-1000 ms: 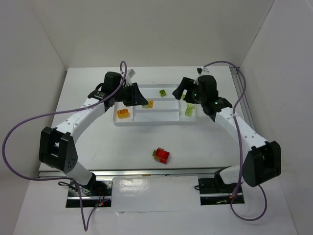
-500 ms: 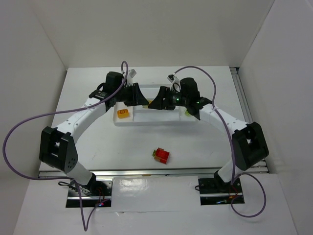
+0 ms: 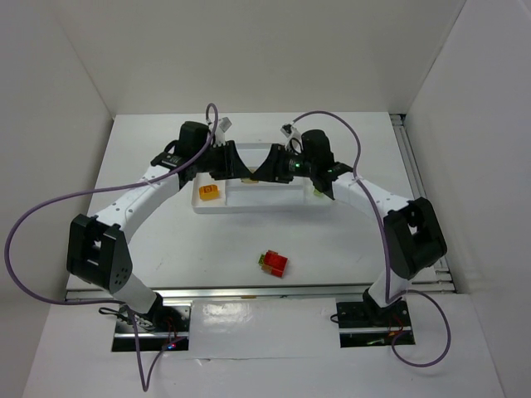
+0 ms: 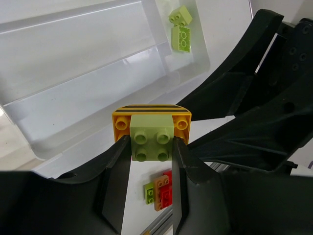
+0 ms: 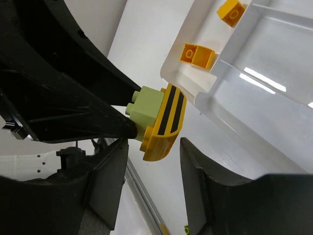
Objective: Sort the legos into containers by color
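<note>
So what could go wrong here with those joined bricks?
The left gripper pinches only the lime green square plastic brick; if the right gripper tugs the striped yellow curved piece clipped to it, the pair may slip and fall outside the white plastic tray. The grippers sit close and could collide.

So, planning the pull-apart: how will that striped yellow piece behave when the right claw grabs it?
Probably rigid: the striped yellow piece looks like hard plastic. Its curved face may slip when squeezed. Studded onto the green brick, it likely resists pulling.
</note>
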Controlling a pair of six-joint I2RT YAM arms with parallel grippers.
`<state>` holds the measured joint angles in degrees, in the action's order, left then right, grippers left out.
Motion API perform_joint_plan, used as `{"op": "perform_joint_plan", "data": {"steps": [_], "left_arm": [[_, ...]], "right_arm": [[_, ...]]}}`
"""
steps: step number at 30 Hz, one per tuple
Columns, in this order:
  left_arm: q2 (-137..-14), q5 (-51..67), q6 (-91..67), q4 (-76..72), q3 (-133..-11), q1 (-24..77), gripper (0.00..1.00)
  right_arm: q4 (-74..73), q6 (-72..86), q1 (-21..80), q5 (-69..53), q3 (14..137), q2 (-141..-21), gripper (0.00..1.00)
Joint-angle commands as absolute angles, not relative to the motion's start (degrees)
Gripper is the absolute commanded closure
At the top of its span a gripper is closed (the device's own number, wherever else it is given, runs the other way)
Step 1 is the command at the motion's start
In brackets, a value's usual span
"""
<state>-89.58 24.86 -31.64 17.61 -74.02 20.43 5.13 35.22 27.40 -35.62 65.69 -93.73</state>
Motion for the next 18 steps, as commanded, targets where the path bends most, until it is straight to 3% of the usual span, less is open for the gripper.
{"op": "perform_joint_plan", "data": {"steps": [1, 5, 13, 18], "left_arm": [[-88.07, 25.4, -30.33, 16.96, -76.2, 20.65, 1.0], [-87.54, 25.4, -30.32, 16.96, -76.2, 20.65, 1.0], [-87.01, 25.4, -29.8, 16.96, -76.2, 20.65, 1.0], [-87.01, 29.17, -29.79, 18.02, -76.2, 18.73, 1.0]], "right_arm": [[8.53, 35.6, 27.51, -36.47, 68.38, -94.04, 0.47], [9.84, 36.12, 27.51, -36.47, 67.77, -94.57, 0.53], [11.96, 37.44, 27.51, -34.38, 65.48, -93.35, 0.83], [11.16, 37.44, 26.29, -32.96, 63.46, -93.34, 0.85]]}}
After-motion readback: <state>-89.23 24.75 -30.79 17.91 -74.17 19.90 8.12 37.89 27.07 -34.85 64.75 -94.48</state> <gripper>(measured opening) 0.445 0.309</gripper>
